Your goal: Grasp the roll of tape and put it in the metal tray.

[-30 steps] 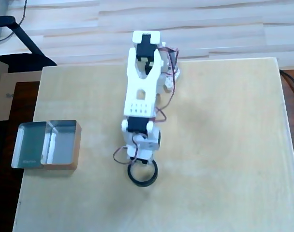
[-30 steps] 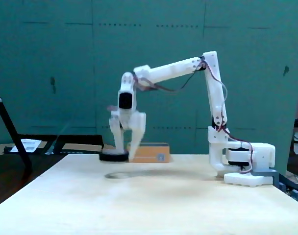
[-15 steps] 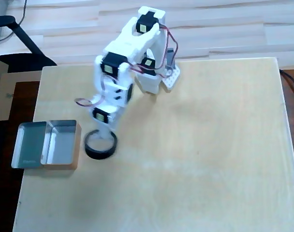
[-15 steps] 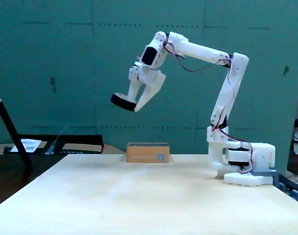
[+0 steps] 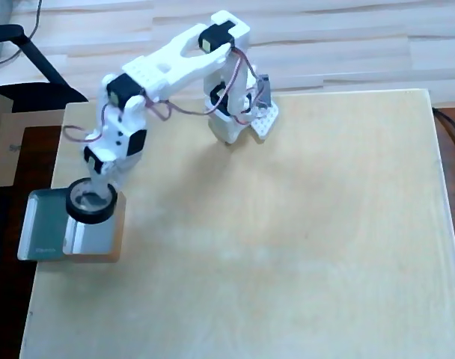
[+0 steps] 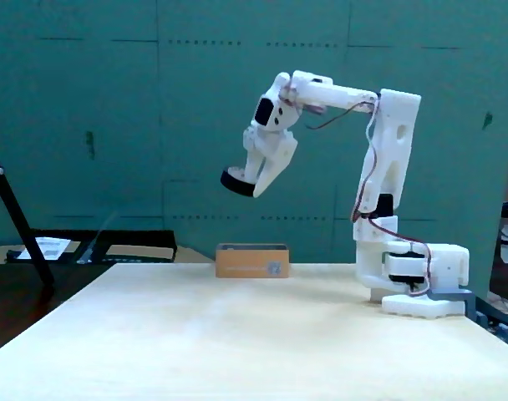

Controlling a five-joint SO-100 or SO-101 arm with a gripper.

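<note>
The roll of tape [image 5: 90, 204] is a black ring held in my white gripper [image 5: 99, 196]. In the fixed view the tape [image 6: 235, 180] hangs tilted at the gripper's [image 6: 252, 185] tip, well above the table. The metal tray [image 5: 55, 236] lies at the table's left edge in the overhead view, shiny and shallow. The tape is over the tray's upper right part. In the fixed view the tray [image 6: 252, 261] shows as a low box with a tan wall, below the tape.
The arm's base [image 5: 231, 120] stands at the table's far edge. A black stand [image 6: 12, 213] is at the left, off the table. Papers and cardboard [image 5: 7, 146] lie beyond the table's left edge.
</note>
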